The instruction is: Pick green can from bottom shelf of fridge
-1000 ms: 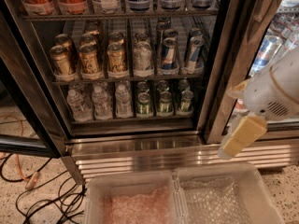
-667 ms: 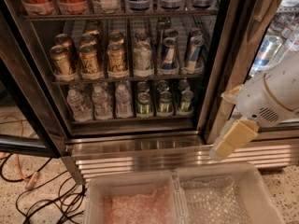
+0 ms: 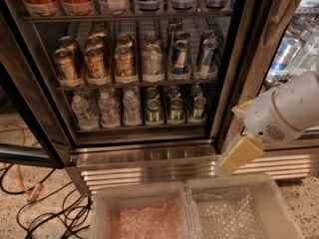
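Note:
Several green cans stand on the right half of the bottom shelf [image 3: 114, 131] of the open fridge [image 3: 230, 83]; the front ones are the left can [image 3: 153, 111], the middle can [image 3: 175, 109] and the right can [image 3: 198, 108]. My gripper [image 3: 238, 157], pale yellow on a white arm [image 3: 286, 111], hangs outside the fridge, to the right of the door frame and below shelf height, in front of the ribbed steel base [image 3: 149, 168]. It points down and left and holds nothing that shows.
Water bottles [image 3: 105, 108] fill the shelf's left half. Gold cans [image 3: 94, 61] and blue-and-silver slim cans [image 3: 179, 58] stand on the rack above. Two clear plastic bins [image 3: 189, 215] sit in front below. Cables [image 3: 30, 193] lie on the floor at left. A second cooler [image 3: 294, 54] stands at right.
My arm and gripper have moved left and slightly down, closer to the fridge's door frame. The cans have not moved.

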